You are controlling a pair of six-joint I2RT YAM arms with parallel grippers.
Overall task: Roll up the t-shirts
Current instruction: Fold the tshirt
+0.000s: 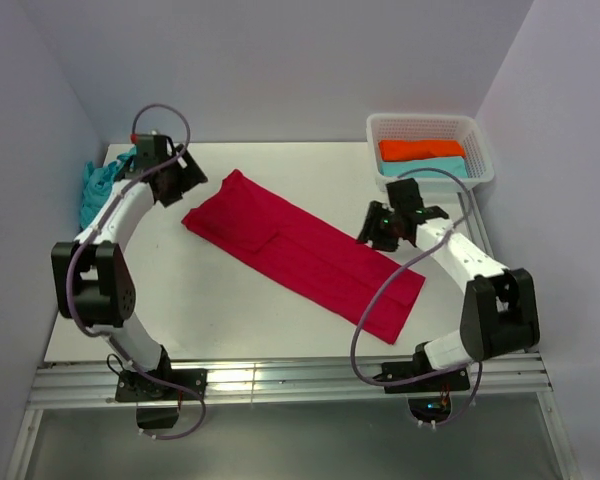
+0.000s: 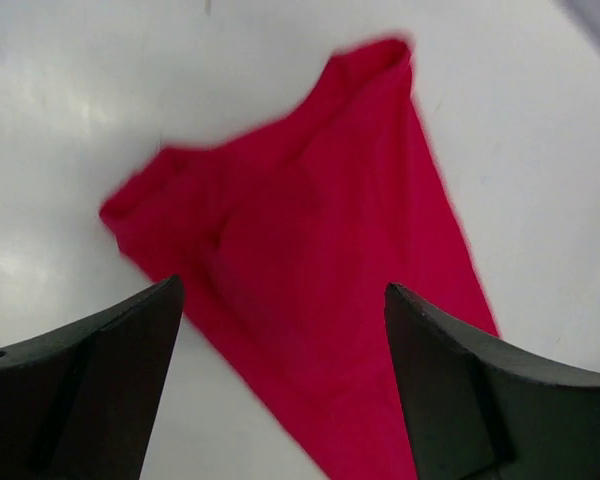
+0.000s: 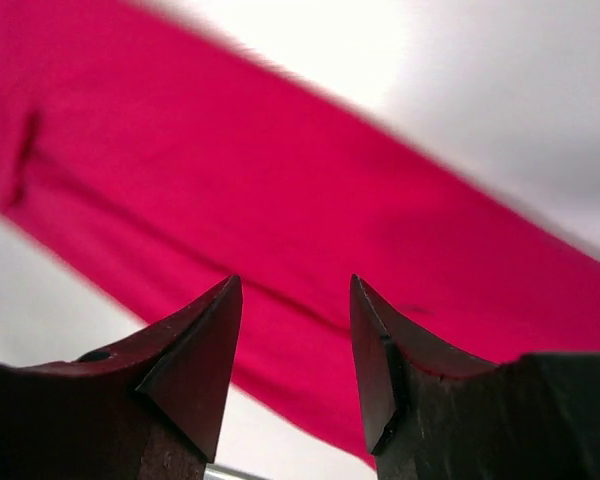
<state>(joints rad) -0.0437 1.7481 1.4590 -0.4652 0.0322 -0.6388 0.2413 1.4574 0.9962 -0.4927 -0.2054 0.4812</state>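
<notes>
A crimson-red t-shirt (image 1: 305,253) lies folded into a long strip, running diagonally from the table's back left to the front right. It also shows in the left wrist view (image 2: 310,250) and the right wrist view (image 3: 280,200). My left gripper (image 1: 195,172) is open and empty, just left of the strip's far end, its jaws wide apart (image 2: 283,295). My right gripper (image 1: 368,232) is open and empty, beside the strip's right edge, jaws moderately apart (image 3: 295,290). A turquoise t-shirt (image 1: 98,185) is bunched at the far left. An orange t-shirt (image 1: 421,149) and a turquoise one (image 1: 426,167) lie in the basket.
A white perforated basket (image 1: 480,150) stands at the back right corner. Walls close in the table on the left, back and right. The arm bases and a metal rail (image 1: 290,380) run along the near edge.
</notes>
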